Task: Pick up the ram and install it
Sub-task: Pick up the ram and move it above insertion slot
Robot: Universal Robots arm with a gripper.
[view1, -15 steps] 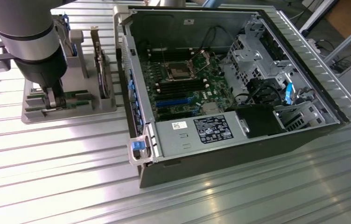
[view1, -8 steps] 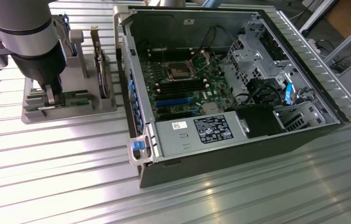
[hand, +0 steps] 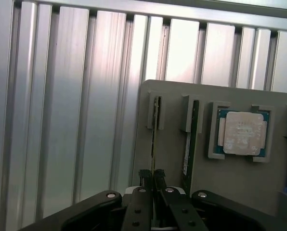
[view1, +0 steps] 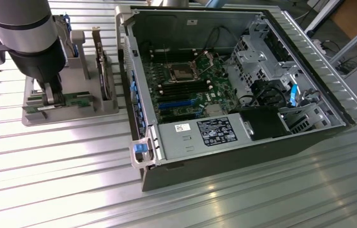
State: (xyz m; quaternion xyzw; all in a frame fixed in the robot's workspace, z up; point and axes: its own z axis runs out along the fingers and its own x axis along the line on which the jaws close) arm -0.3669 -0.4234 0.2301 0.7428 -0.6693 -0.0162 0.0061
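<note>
Fingers (hand: 144,179) pinched narrow on ram (hand: 154,137), edge-up in holder (view1: 77,115) at 9 o'clock of case (view1: 216,166). Risk: an off-centre grip could tilt ram, binding it in its slot.

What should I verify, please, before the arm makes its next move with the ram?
1. End effector closed on the ram: ok, its fingers pinch the edge-on stick.
2. Ram standing in its slot in the gray holder: ok, not yet lifted.
3. Neighbouring green stick apart from the fingers: ok.
4. Processor chip lying in its own pocket: ok.
5. Computer case open on top: ok.
6. Memory slots free and latches open: cannot tell.
</note>
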